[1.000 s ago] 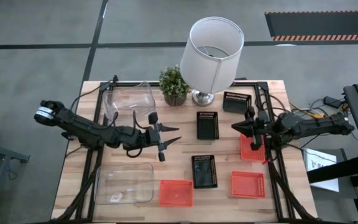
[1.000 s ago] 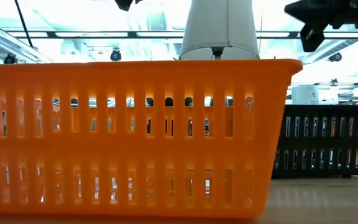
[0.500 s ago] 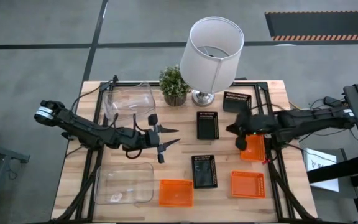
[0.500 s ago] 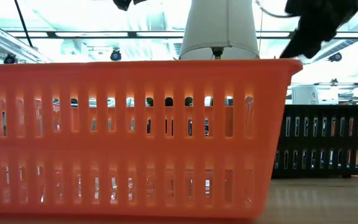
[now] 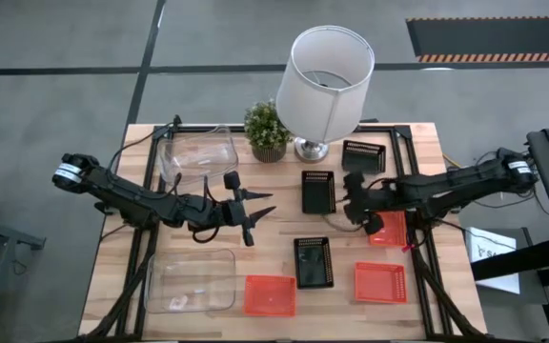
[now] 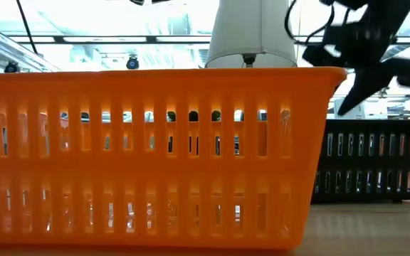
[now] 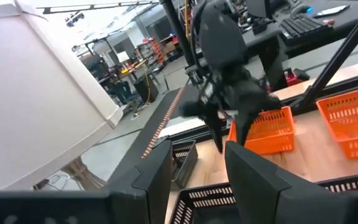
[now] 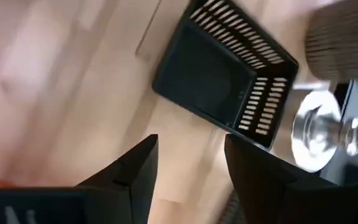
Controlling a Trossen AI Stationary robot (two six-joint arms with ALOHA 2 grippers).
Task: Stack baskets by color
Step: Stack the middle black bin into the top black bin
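Observation:
Three black baskets rest on their bottoms on the table: one at the middle point(image 5: 318, 191), one beside the lamp's base point(image 5: 362, 155), one nearer the front point(image 5: 313, 262). Two orange baskets sit near the front edge point(image 5: 270, 295) point(image 5: 380, 282). A third orange basket point(image 5: 391, 230) lies partly under the right arm. My right gripper point(image 5: 354, 202) hangs open, tipped downward, just right of the middle black basket point(image 8: 219, 68), touching nothing. My left gripper point(image 5: 263, 207) hovers open and level left of that basket, with nothing between its fingers.
A white-shaded lamp point(image 5: 324, 81) and a small potted plant point(image 5: 267, 129) stand at the far edge. Two clear bins sit on the table's left side, one far point(image 5: 198, 154), one near point(image 5: 191, 281). Bare wood shows between the two grippers.
My right gripper has gone almost straight down toward the table. It has tipped downward, rolled about its axis and opened. No basket has moved.

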